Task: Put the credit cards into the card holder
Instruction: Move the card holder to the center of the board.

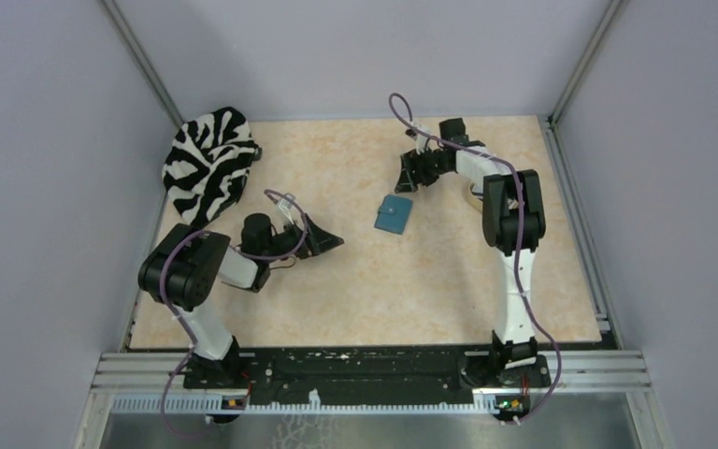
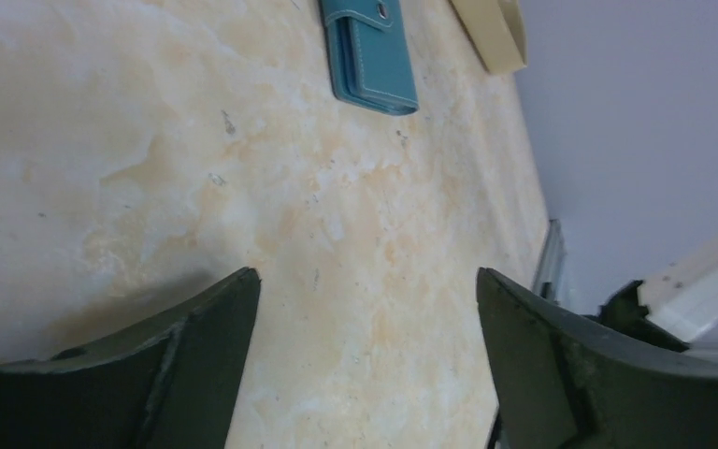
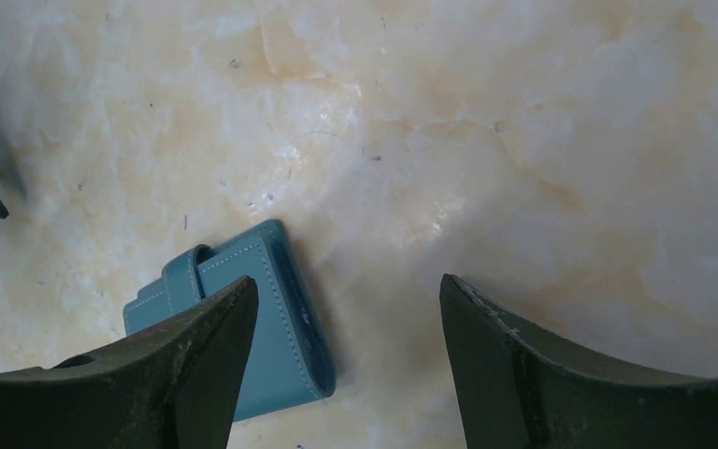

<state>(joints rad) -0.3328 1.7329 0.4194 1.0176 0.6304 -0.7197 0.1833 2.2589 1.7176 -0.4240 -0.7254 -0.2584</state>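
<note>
The left gripper (image 2: 366, 276) is wide open and empty; the wallet (image 2: 371, 58) lies closed, well ahead. The right gripper (image 3: 348, 282) is open and empty, one finger above the wallet.

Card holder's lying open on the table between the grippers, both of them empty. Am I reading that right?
No: the card holder is folded shut, its tab wrapped over the edge, as the right wrist view shows. It does lie on the table between the left gripper and right gripper, both empty.
</note>
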